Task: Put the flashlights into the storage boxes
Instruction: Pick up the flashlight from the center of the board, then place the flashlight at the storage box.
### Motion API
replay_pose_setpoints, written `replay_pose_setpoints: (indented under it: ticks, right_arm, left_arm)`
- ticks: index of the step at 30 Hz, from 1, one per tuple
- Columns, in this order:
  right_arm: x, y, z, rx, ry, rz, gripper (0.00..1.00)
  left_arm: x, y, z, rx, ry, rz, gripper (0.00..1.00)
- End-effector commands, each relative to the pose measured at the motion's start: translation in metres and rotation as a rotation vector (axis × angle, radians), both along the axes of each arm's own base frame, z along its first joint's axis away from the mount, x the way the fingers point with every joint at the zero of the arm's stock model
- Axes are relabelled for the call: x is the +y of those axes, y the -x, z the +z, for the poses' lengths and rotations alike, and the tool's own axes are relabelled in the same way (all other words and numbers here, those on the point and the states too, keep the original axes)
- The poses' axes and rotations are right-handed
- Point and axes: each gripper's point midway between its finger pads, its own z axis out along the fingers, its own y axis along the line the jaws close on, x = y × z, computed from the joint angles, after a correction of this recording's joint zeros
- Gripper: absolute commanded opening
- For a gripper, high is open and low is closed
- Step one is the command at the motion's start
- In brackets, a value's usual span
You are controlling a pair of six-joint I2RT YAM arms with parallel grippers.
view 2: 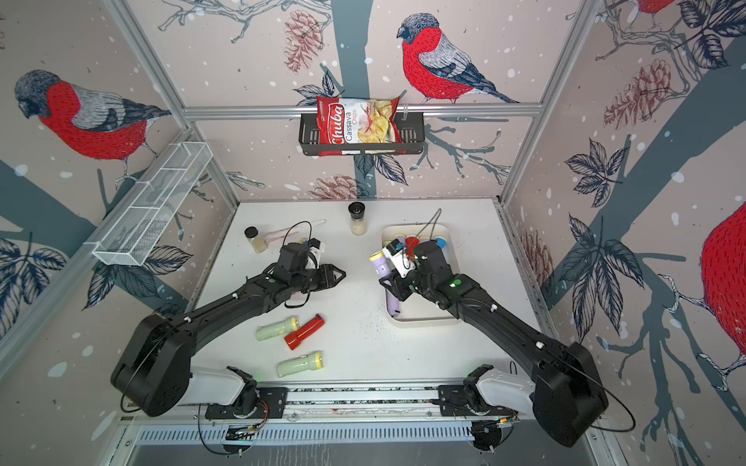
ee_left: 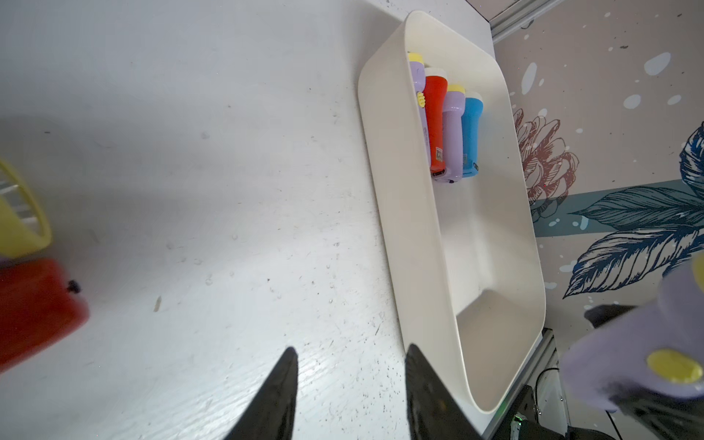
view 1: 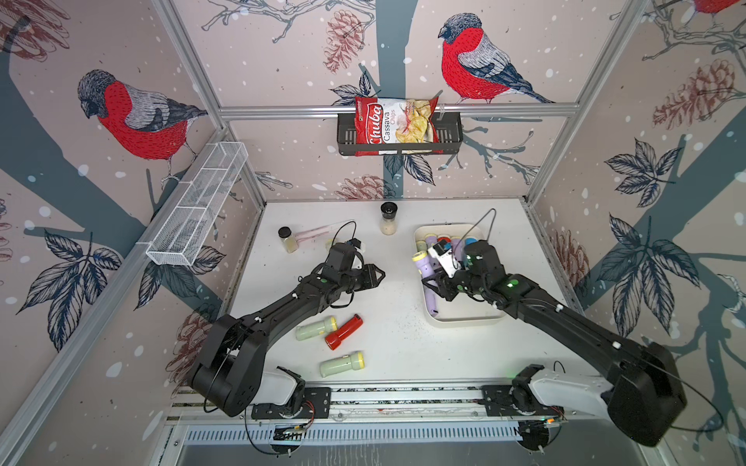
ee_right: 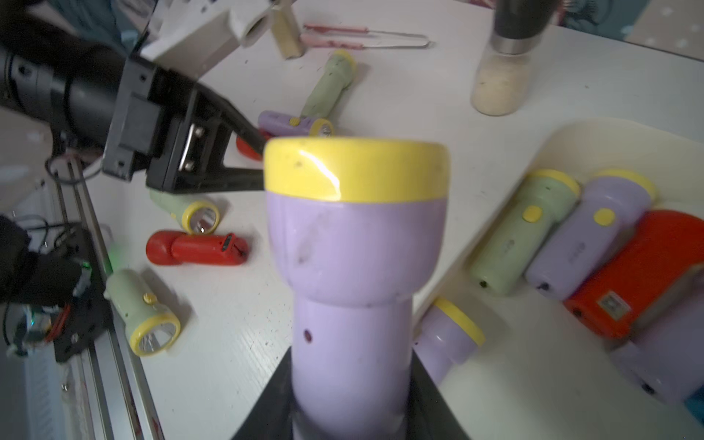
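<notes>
The right gripper (ee_right: 350, 400) was clamped on the tail end of a lilac flashlight (ee_right: 354, 247), one jaw on each side of the barrel. The yellow-rimmed head stuck out well past the jaws. In both top views the gripper sat right of centre, over the left rim of the tray (view 1: 464, 320). The flashlight's long axis ran from the jaws up and to the left of the frame. The head therefore hung over that rim or just outside it, not over the tray floor; which of the two could not be told. The bare floor lay down and to the right of the head, mostly under the wrist. At the tray's upper end a row (ee_left: 434, 122) of flashlights lay side by side, heads toward the top of the frame. On that showing, the drop called for a short shift right and a turn of the barrel to match the row before letting go.

The left gripper (view 1: 379, 276) stood at frame centre, near the lilac head, pointing right. Its wrist view showed the jaws apart with only bare table (ee_left: 190, 190) between them. Lower centre, beside that arm, lay a green flashlight (view 1: 315, 327), a red flashlight (view 1: 343, 333) and a second green flashlight (view 1: 342, 364). All three were well apart from the tray and nearer the left arm.
</notes>
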Motion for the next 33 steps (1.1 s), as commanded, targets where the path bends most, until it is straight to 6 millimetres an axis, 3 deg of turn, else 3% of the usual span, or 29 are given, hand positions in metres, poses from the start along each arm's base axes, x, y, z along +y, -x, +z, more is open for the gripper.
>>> replay_pose_setpoints:
  ticks: [1,9,13,24,33]
  right_arm:
    - [-0.016,-0.015,0.005,0.139,-0.148,-0.167,0.23]
    - [-0.080,-0.023,-0.045,0.422,-0.206,-0.427,0.24]
    - [-0.096,-0.017,-0.069,0.520,-0.179,-0.474,0.25]
    - [-0.057,-0.004,-0.097,0.637,-0.139,-0.298,0.34]
    - [-0.053,-0.009,-0.117,0.712,-0.128,-0.335,0.37]
  left_arm:
    - [-0.015,-0.007,0.011,-0.047,0.017,-0.033,0.46]
    - [-0.042,-0.010,0.000,-0.021,0.048,-0.103,0.46]
    - [-0.050,-0.011,-0.003,-0.018,0.046,-0.123,0.46]
    - [-0.054,-0.012,-0.006,-0.012,0.052,-0.130,0.46]
    - [-0.054,-0.011,-0.006,-0.015,0.047,-0.135,0.46]
